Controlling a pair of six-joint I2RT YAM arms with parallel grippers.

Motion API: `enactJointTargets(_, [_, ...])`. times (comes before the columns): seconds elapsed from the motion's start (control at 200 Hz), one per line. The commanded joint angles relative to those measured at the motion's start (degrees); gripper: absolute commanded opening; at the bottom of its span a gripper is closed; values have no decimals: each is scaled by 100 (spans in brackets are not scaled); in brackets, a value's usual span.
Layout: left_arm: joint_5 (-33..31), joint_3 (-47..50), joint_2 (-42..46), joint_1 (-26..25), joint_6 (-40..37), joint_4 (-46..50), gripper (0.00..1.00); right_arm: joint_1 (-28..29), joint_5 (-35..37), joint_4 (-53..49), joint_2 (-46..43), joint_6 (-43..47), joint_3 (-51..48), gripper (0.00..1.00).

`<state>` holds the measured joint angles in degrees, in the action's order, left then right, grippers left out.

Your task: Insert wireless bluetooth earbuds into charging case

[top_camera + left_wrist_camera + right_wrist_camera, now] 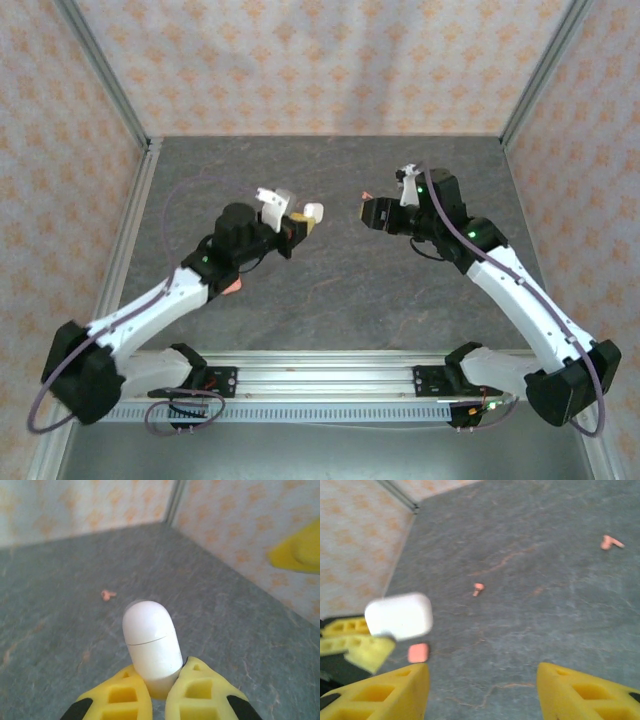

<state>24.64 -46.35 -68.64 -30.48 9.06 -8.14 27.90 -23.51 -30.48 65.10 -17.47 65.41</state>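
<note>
smooth white pill-shaped charging case (150, 640), with a thin seam ringing its rounded top, is clamped between the ribbed yellow fingers of the left gripper (160, 674) over the mottled grey table (50, 640). right gripper (482, 680) has its yellow jaws spread wide, holding nothing. a tiny stemmed pink earbud (478, 588) and a second pink earbud (610, 542) lie on the table, well apart.

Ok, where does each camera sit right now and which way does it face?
Top external: above and behind the robot, looking down on the table; left pincer and right pincer both visible.
Left wrist: faces the far right corner; left pincer clamps the white case.
Right wrist: faces left over the table; right pincer open at the bottom.
Shared: every view has the white case.
</note>
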Motion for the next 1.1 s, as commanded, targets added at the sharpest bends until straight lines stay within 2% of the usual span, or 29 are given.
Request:
enactJointTargets(0.0, [260,-848,-966,186,623,985,0,-29,695,-143,150,-155,-132,60])
enactJointTargets(0.155, [108,-1777,-2271,270,793,1514,0,-74,691,-139,420,-190,-211,60])
enactJointTargets(0.285, [199,-3026,-3584,318,783,2454,0,-126,709,-62,542,-223,-364,60])
enactJointTargets(0.365, [-20,-3599,-4262,332,825,2865,0,-161,669,38,592,-285,-471,61])
enactJointTargets(0.49, [-57,-4027,-4846,433,904,2879,0,-191,604,177,713,-331,-597,61])
enactJointTargets(0.665, [-228,-4463,-5224,584,923,3018,0,-201,427,304,1005,-395,-576,61])
enactJointTargets(0.881, [-481,-4667,-5200,760,726,3276,25,-201,287,318,1215,-435,-388,61])
enactJointTargets(1.096, [-725,-4751,-4764,1026,340,3725,42,-199,114,385,1189,-591,-389,59])
